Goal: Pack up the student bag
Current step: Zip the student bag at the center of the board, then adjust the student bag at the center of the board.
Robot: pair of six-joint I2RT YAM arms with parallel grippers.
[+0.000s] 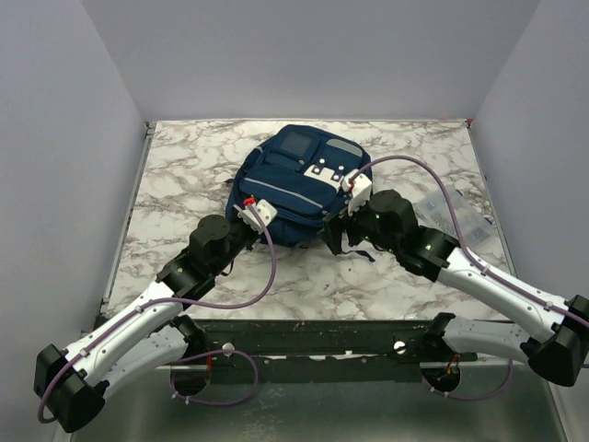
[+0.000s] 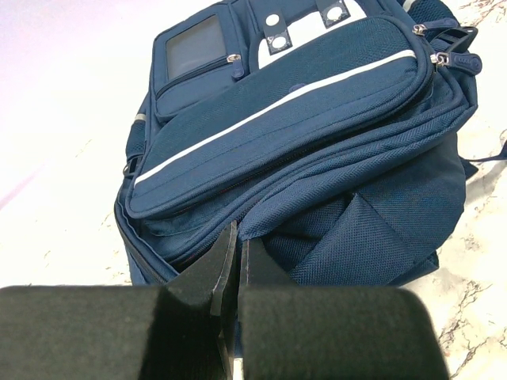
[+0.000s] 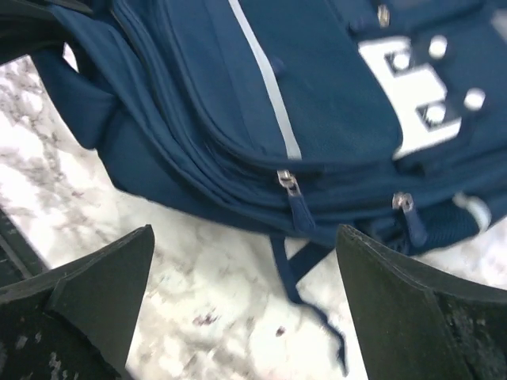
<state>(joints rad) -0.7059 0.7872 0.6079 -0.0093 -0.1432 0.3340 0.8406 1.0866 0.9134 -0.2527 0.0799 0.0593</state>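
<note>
One student bag [image 1: 299,184] lies between closed left fingers [image 2: 224,273] and spread right fingers [image 3: 103,289].

Left of the student bag [image 1: 299,180] the table [image 1: 179,175] is bare, w/ wide room to pass. Bag's near side crowded by left gripper [image 2: 236,253] & right gripper [image 3: 245,237]; clear plastic item [image 1: 457,219] sits to bag's right.

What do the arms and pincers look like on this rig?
The left arm and right arm have white link shells with black joint housings and black bases. A thin purple cable loops along each. Each wrist carries a white camera block; the left one shows a red mark. The left pincer and right pincer have matte black, wedge-shaped fingers.
</note>
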